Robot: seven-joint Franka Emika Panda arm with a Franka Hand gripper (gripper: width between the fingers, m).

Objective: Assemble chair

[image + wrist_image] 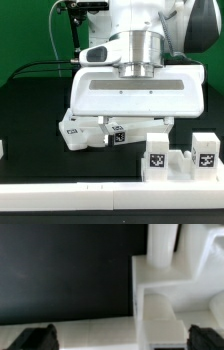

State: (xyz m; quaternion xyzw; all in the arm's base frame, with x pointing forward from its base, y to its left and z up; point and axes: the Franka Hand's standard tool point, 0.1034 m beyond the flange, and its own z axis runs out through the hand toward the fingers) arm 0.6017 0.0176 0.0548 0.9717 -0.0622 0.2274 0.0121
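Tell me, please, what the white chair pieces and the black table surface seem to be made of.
Chair pieces: probably rigid plastic in matte white, going by the blocky shapes, crisp edges and even colour. They carry printed black-and-white tags. Table surface: a dark matte covering, perhaps cloth or a mat. It shows no glare, but the exact material is unclear.

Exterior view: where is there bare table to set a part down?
Bare black table lies on the exterior view's left, beside the tagged chair pieces and nearer the camera. Crowded: under the arm, and the two tagged blocks on that view's right.
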